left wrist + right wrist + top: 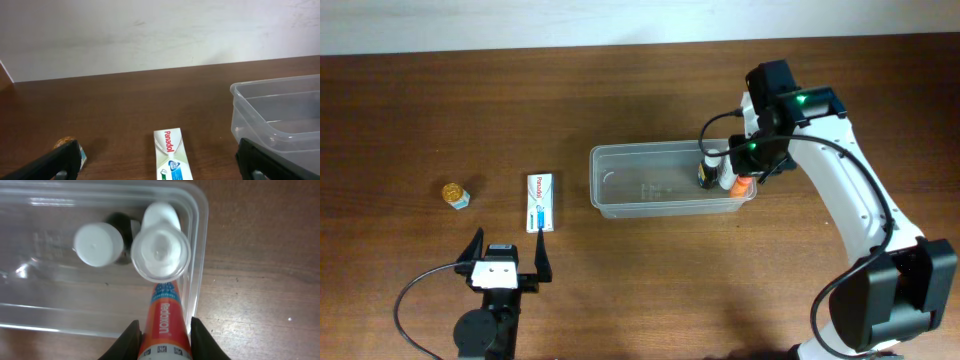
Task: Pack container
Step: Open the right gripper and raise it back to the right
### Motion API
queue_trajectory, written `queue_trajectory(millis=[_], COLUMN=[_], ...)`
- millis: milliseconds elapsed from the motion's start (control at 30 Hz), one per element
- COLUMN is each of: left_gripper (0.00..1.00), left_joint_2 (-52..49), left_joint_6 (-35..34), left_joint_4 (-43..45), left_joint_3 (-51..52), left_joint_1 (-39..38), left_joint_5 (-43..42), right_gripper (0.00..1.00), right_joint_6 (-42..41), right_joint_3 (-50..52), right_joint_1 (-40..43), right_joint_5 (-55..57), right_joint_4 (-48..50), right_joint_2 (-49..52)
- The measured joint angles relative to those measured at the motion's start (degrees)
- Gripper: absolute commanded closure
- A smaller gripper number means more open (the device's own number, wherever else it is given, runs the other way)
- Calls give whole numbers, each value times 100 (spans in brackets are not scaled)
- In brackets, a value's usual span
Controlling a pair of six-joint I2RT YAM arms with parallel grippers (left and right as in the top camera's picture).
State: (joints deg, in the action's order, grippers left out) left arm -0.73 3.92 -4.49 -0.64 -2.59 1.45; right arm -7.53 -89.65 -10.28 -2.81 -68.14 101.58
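The right gripper [164,332] was clamped on an orange tube [161,311], its lower end poking into the right end of the container [620,205] at mid-table, just beside a white-capped bottle [97,244]. Easing it straight in and letting go low would probably spare that bottle. The left gripper [510,245] stood wide open, empty

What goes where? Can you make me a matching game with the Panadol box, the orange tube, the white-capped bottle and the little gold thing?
Things:
1. Panadol box
2. orange tube
3. white-capped bottle
4. little gold thing

Places:
A. gripped in the jaws of the right gripper
B. on the table, farthest from the container
C. standing in the container, not gripped
D. on the table, between the container and the little gold thing

Pairs: 1-D, 2-A, 3-C, 4-B
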Motion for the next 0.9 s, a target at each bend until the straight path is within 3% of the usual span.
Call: queue_trajectory(millis=[167, 200, 267, 900], left_gripper=[1, 1, 1, 1], left_joint_2=[0, 0, 0, 0], left_joint_6=[0, 0, 0, 0], left_joint_4=[0, 0, 0, 0], left_joint_3=[0, 0, 0, 0], left_joint_1=[0, 0, 0, 0], left_joint_5=[0, 0, 0, 0], right_gripper=[76, 68, 65, 64], right_joint_6=[-2, 0, -2, -7], right_joint_3=[170, 170, 170, 122], right_joint_1=[0, 0, 0, 0], right_joint_5=[0, 0, 4, 2], right_joint_4=[94, 98, 103, 92], right_joint_2=[7, 7, 7, 9])
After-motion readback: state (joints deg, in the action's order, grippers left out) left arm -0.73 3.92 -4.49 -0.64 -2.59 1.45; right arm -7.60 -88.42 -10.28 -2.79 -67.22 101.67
